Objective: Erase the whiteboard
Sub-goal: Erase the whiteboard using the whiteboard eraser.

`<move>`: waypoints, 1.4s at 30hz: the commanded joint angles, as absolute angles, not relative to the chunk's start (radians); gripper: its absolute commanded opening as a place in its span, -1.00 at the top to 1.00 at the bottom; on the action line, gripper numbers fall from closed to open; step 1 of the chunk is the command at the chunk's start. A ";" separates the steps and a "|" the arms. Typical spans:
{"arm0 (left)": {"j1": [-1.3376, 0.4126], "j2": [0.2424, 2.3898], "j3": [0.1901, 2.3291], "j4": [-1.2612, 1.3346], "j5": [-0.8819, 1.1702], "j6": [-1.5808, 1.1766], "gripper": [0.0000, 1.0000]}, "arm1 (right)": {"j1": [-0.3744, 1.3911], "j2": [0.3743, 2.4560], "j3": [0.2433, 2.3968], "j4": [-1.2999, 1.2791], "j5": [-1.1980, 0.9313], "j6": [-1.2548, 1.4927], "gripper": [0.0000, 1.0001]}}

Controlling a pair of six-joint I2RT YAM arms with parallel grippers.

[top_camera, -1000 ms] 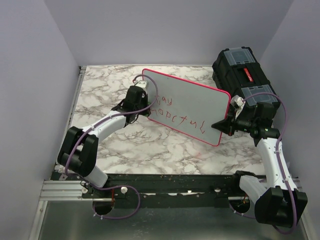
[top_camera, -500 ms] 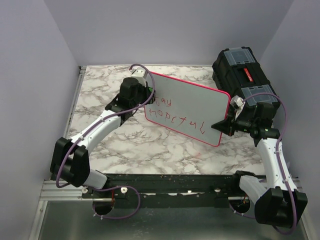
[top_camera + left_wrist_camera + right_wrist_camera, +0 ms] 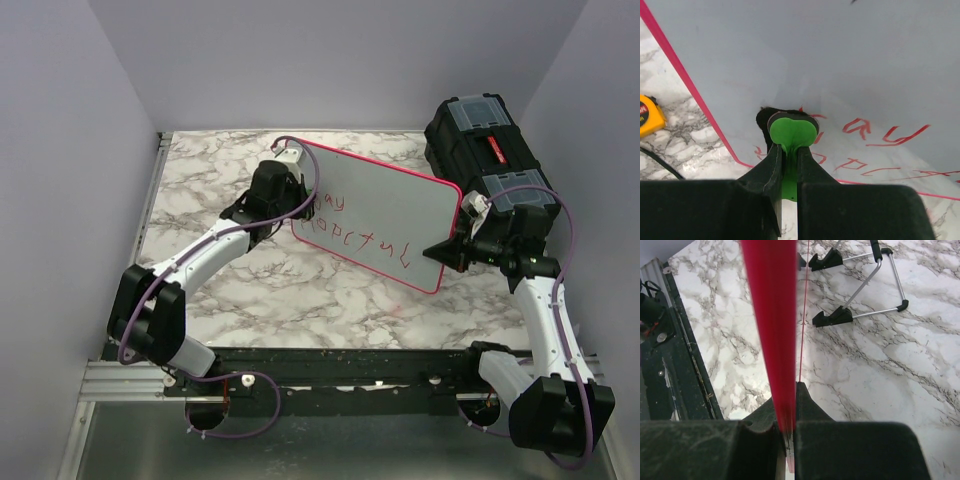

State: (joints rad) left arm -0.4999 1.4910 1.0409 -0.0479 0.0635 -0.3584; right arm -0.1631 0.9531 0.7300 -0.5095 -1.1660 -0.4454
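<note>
left wrist: left gripper (image 3: pixel 789 156) clamped tight on green eraser (image 3: pixel 792 131), pad touching whiteboard (image 3: pixel 850 60) beside red lettering (image 3: pixel 890 136). right gripper (image 3: pixel 786 412) pinches whiteboard's right edge.

The whiteboard (image 3: pixel 395 200), white with a pink-red rim and rounded corners, sits tilted, running from ten to four o'clock, red lettering (image 3: pixel 362 236) across its lower-left half.
</note>
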 commanded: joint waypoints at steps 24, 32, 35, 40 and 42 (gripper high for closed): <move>-0.586 1.521 1.108 -0.034 0.019 -0.320 1.00 | -0.148 0.926 0.753 -0.498 -1.283 -0.482 0.99; -0.465 1.498 1.126 -0.053 0.020 -0.332 1.00 | -0.148 0.922 0.755 -0.500 -1.285 -0.484 0.99; -0.451 1.497 1.142 -0.061 0.028 -0.328 1.00 | -0.148 0.918 0.755 -0.499 -1.285 -0.485 0.99; -0.505 1.507 1.143 -0.046 0.045 -0.349 1.00 | -0.147 0.923 0.755 -0.499 -1.284 -0.485 0.99; -0.545 1.512 1.136 -0.033 0.034 -0.359 1.00 | -0.147 0.925 0.754 -0.499 -1.283 -0.485 0.99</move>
State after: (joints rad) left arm -0.4648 1.5112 1.1156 -0.0895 0.0177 -0.3340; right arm -0.1650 0.9459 0.7300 -0.5106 -1.1610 -0.4500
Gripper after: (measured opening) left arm 0.068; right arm 0.060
